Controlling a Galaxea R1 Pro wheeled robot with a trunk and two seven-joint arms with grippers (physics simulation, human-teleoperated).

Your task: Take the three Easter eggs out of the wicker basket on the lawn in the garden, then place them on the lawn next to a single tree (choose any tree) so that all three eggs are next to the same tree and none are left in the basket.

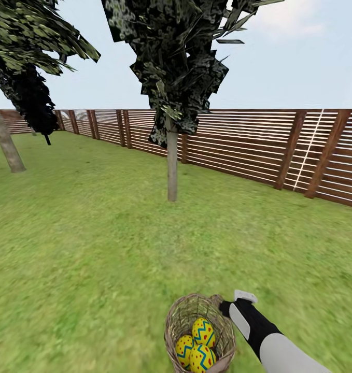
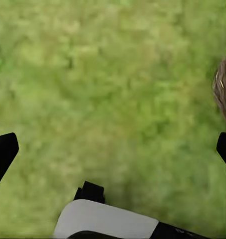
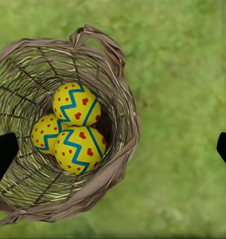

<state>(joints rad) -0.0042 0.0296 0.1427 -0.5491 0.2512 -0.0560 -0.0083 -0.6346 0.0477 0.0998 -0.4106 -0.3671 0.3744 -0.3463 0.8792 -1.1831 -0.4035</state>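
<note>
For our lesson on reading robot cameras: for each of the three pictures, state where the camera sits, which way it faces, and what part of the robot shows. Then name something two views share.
Head view: on the robot's head, facing forward and down across the lawn to the slim tree and fence; the right arm shows.
Left wrist view: on the left arm, facing down at grass; the left gripper fingertips show.
Right wrist view: on the right arm, facing down into the wicker basket with three Easter eggs; the right gripper fingertips show.
Shared: head and right wrist views both show the basket and eggs.

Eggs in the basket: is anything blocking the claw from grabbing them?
Nothing visible does. The right claw is wide open above the open-topped wicker basket, and the three Easter eggs lie uncovered inside.
</note>
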